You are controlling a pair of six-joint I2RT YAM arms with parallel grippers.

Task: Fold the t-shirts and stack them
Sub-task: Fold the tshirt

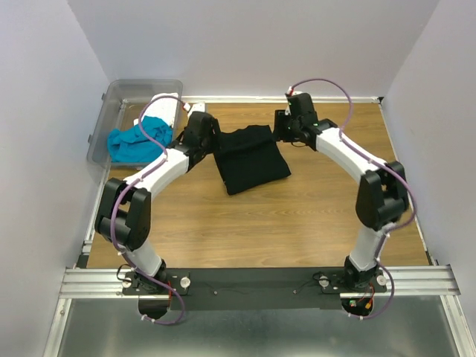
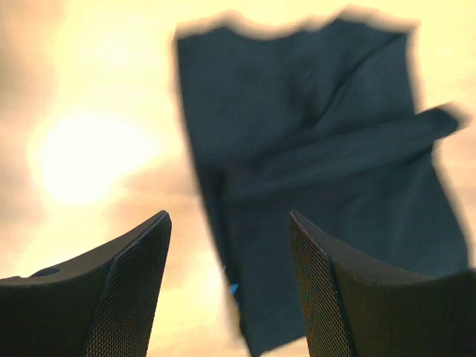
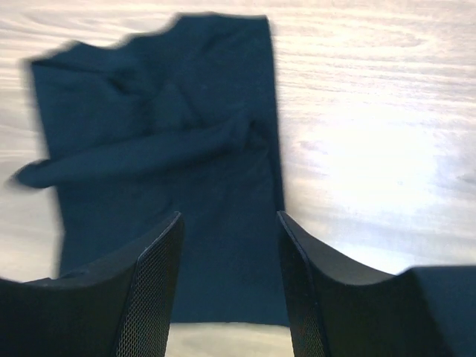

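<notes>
The black t-shirt lies flat on the wooden table, in the middle and toward the far side. It is folded into a blocky shape. It looks a bit longer from far to near than it is wide. Its near end swings a little toward the right. A long bump of cloth runs across it from side to side.

The left gripper is at the shirt's far left corner. Its two fingers are wide apart, with nothing between them. The shirt lies below them, and that picture is blurry.

The right gripper is at the far right corner. Its fingers are apart too, and they hold nothing. The shirt lies under them.

A clear bin sits at the far left corner of the table, well apart from the black shirt. The blue t-shirt is bunched up inside it. The white t-shirt is in there too, at the far end. The left arm and its purple cable cross in front of the bin and hide part of the white one.
</notes>
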